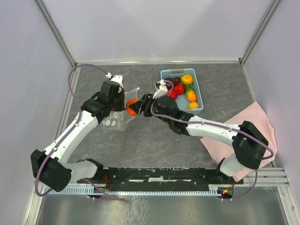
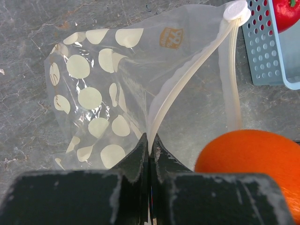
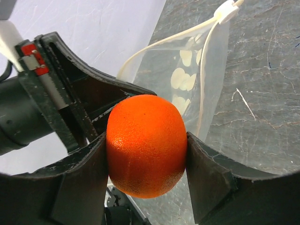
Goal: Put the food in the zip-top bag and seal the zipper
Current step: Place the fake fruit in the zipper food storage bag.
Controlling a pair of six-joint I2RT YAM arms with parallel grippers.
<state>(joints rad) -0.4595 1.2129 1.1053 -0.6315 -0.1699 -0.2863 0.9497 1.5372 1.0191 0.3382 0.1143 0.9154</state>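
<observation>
Zip-top bag, clear with white dots, is seen left of centre in the overhead view, held up above the grey table with its mouth held open. One edge of the zipper is pinched in the left gripper, whose fingers are pressed fully together on it. The strip is seen running up to a white end tab at the upper right of the left wrist view. An orange is clamped between the fingers of the right gripper, which are spread wide around it, right at the bag's mouth. More food, in red, yellow, orange, dark purple and green, is seen in the light blue basket at upper centre. A pink cloth is spread at the right edge.
</observation>
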